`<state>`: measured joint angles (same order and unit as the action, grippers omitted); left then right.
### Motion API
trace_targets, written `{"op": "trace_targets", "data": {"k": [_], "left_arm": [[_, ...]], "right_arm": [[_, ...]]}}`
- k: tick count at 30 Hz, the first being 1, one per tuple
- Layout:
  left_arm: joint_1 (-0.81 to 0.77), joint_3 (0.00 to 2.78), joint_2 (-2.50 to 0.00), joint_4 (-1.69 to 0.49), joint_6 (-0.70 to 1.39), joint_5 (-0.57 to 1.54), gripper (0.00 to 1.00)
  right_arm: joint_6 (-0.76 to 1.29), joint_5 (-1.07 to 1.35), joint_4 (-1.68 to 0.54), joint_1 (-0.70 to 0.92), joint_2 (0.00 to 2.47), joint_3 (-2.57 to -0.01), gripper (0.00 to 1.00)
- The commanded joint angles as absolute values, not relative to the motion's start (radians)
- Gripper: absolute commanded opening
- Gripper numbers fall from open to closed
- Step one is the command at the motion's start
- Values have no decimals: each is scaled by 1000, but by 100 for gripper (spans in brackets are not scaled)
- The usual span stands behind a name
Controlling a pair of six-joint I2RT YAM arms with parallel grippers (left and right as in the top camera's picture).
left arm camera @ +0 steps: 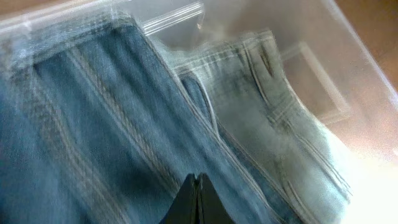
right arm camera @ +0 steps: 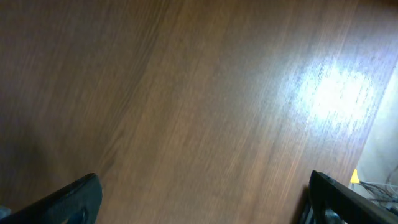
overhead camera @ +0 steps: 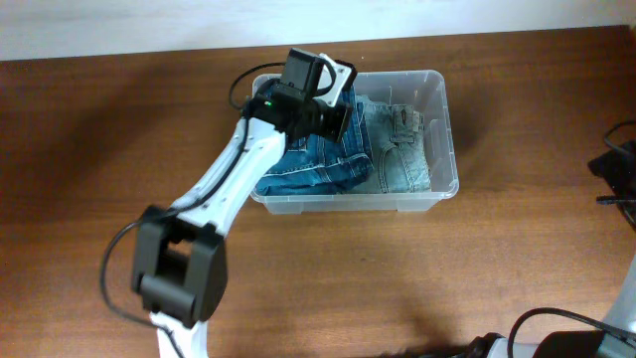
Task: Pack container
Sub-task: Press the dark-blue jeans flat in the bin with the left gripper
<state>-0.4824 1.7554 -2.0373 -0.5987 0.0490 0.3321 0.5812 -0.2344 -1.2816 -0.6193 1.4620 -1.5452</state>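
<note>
Brown wooden tabletop (overhead camera: pixel 99 149) filled the scene, and the clear rectangular plastic bin with rounded corners (overhead camera: pixel 444 129) sat toward its far edge, near the middle. Inside lay a folded pair of dark blue jeans (overhead camera: pixel 308 164), just beside a paler, washed-out pair (overhead camera: pixel 402 149). The left gripper (left arm camera: pixel 198 198) hung low over the dark denim with its jaws closed tip to tip; no cloth showed between them. The right gripper (right arm camera: pixel 202 194) hovered above bare wood, well apart from the bin, with its jaws spread wide. The bin looked light and smooth-walled, likely to flex and slip if squeezed. Its thick rim seemed the surest hold, though the denim would add weight.
</note>
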Motion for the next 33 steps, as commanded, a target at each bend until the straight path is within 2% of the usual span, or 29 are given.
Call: {"op": "trace_targets", "data": {"k": [1,9,18,22,23,25,27,28,29,33], "left_arm": [[-490,1750,-1917,-766,52,334,1],[-491,1711,-1926,-902,52,351,1],[-498,1636,-1979,-871,52,352,2],[-493,1674,-1972,-870,51,351,7],[-493,1699,-1955,-878,51,351,12],[-493,1714,-1928,-875,51,350,30],[-493,1722,-1898,-874,51,343,40],[-493,1722,-1884,-874,51,334,50],[-493,1722,-1870,-874,51,316,55],[-488,1722,-1813,-898,51,192,60]], "right_arm": [[592,-239,-1282,-622,1462,-1541,98],[593,-239,-1282,-622,1462,-1541,98],[592,-239,-1282,-622,1462,-1541,98],[593,-239,-1282,-622,1462,-1541,99],[592,-239,-1282,-622,1462,-1541,98],[592,-239,-1282,-622,1462,-1541,98],[592,-240,-1282,-622,1462,-1541,98],[592,-239,-1282,-622,1462,-1541,98],[593,-239,-1282,-622,1462,-1541,98],[592,-239,-1282,-622,1462,-1541,99]]}}
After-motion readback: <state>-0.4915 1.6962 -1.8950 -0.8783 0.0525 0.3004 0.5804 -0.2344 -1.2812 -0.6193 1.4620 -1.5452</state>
